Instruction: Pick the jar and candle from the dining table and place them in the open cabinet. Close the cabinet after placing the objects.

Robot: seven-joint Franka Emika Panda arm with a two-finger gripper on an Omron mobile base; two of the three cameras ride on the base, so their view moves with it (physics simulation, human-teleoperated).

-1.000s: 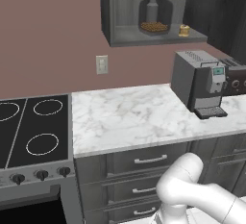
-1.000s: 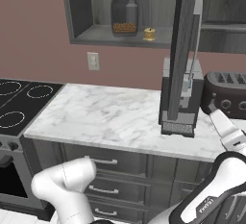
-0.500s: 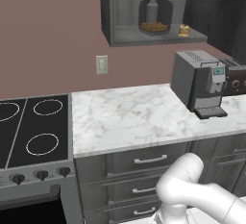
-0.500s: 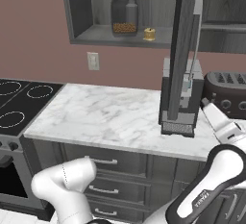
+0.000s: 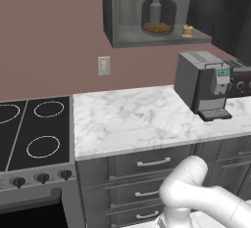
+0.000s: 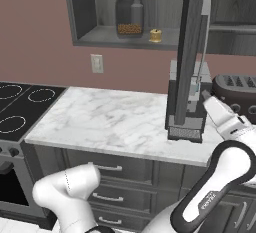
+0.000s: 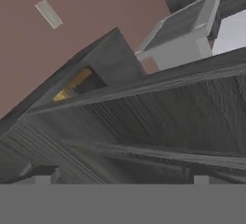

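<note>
Nothing moved: jar (image 6: 129,14) and candle (image 6: 156,35) shelved, open gripper (image 7: 122,177) against cabinet door (image 7: 158,122).

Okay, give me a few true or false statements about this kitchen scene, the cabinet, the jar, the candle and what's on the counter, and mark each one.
1. The jar stands inside the open cabinet. True.
2. The candle lies on the marble counter. False: it sits on the cabinet shelf, to the right of the jar.
3. The cabinet door is closed. False: it stands open, swung out over the counter.
4. A coffee machine stands on the counter. True.
5. The stove is to the right of the counter. False: it is to the left.
</note>
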